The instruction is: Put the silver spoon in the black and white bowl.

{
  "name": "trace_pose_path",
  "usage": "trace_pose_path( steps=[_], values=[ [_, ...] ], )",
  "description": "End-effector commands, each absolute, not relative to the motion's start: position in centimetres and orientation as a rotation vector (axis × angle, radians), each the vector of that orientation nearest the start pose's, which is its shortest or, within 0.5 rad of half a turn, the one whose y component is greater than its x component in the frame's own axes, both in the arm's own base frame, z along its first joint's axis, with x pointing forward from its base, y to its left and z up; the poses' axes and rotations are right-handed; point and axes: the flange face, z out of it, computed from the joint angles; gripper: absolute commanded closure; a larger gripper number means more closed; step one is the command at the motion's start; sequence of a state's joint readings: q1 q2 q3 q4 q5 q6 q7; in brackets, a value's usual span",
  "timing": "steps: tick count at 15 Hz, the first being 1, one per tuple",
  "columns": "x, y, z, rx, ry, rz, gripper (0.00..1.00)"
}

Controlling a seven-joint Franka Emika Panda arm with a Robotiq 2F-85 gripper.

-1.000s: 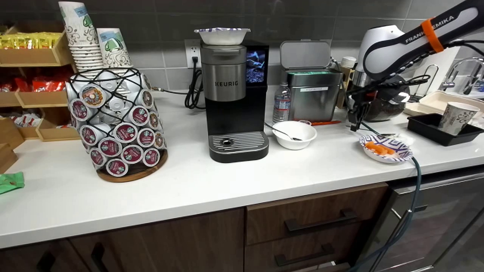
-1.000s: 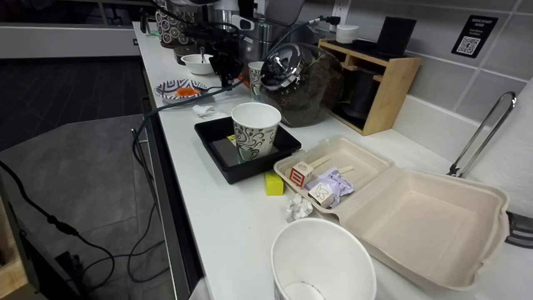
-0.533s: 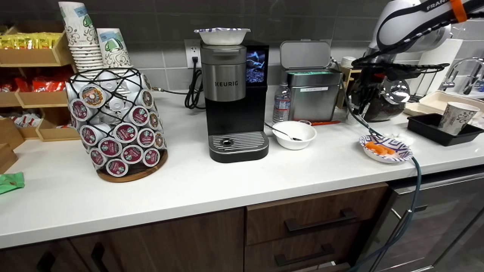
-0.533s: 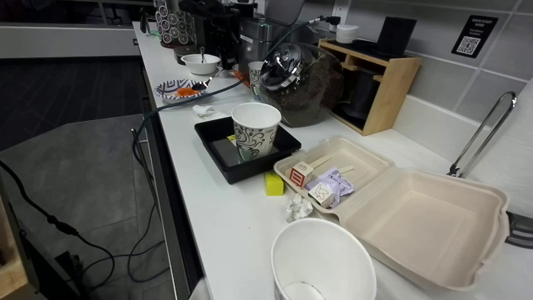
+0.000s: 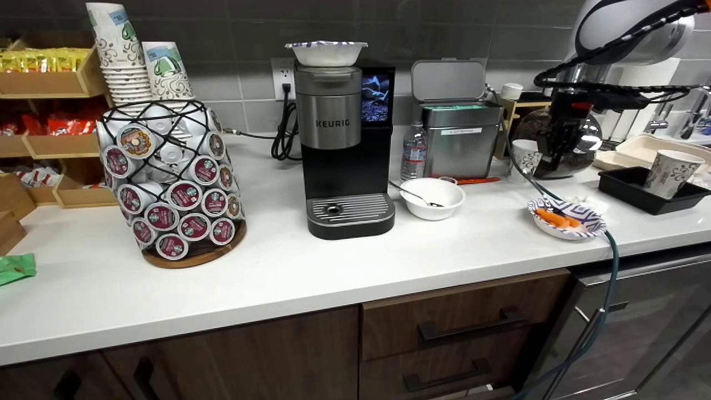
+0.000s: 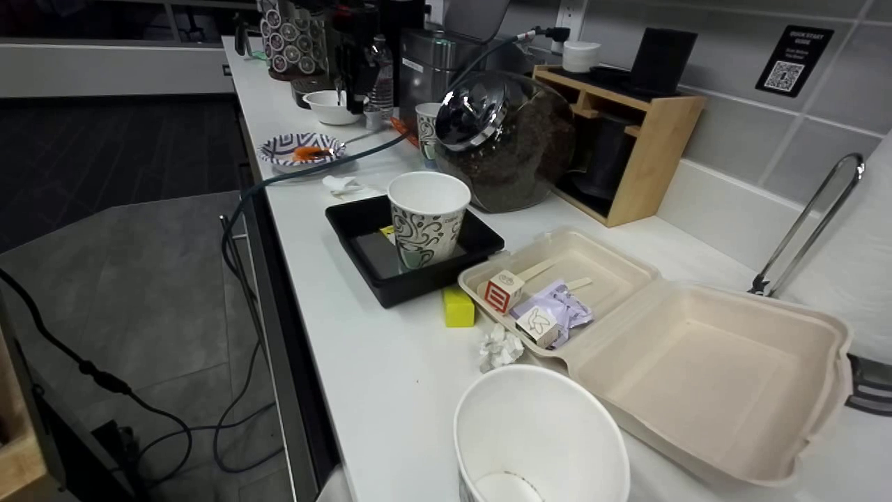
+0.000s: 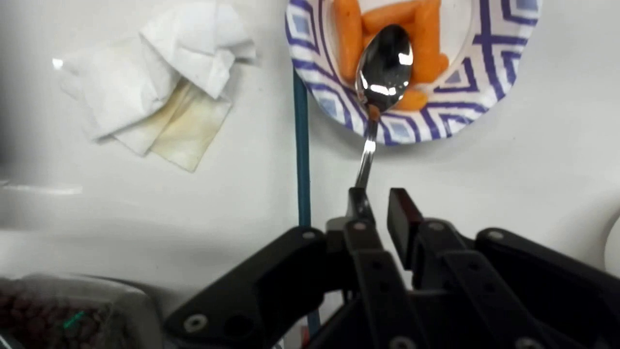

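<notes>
The silver spoon [image 7: 385, 72] lies with its bowl on orange carrots in a purple-and-white patterned dish [image 7: 455, 118]. Its handle crosses the dish rim and passes behind my gripper's left finger in the wrist view. My gripper [image 7: 378, 203] is open a little, and the gap between its pads is empty. In exterior views my gripper is above the counter beside the dish [image 5: 547, 153], and the spoon's handle [image 6: 361, 137] slopes from the dish. No bowl with a black outside and rim shows; the black and white bowl is out of view.
A white bowl [image 5: 417, 208] holding another spoon stands by the coffee maker [image 5: 333, 111]. A blue-green cable [image 7: 303, 160] runs past the dish. A napkin [image 7: 193, 48], black tray [image 6: 362, 244] with a cup, and glass jar [image 6: 512, 153] are nearby.
My gripper has risen from beside the dish. The spoon, whose handle end was at the gripper, now lies lower with its bowl on the carrots, apparently let go.
</notes>
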State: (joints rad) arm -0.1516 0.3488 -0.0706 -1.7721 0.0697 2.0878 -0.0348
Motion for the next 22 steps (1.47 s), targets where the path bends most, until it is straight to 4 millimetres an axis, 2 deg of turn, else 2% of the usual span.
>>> trace_pose_path(
  steps=[1, 7, 8, 9, 12, 16, 18, 22],
  values=[
    [59.6, -13.5, 35.4, -3.042, 0.427, 0.179, 0.95],
    [57.9, -13.5, 33.7, -2.995, 0.452, 0.281, 0.95],
    [57.9, -13.3, 33.6, -2.978, 0.450, 0.252, 0.70],
    [58.0, -13.1, 33.6, -2.956, 0.447, 0.231, 0.56],
    [58.8, -12.4, 33.0, -2.895, 0.416, 0.133, 0.36],
    [59.6, -12.8, 31.8, -2.869, 0.441, 0.067, 0.05],
    [59.8, -13.0, 31.0, -2.895, 0.466, 0.044, 0.00],
    [60.3, -12.3, 29.7, -2.865, 0.458, 0.016, 0.00]
  ],
)
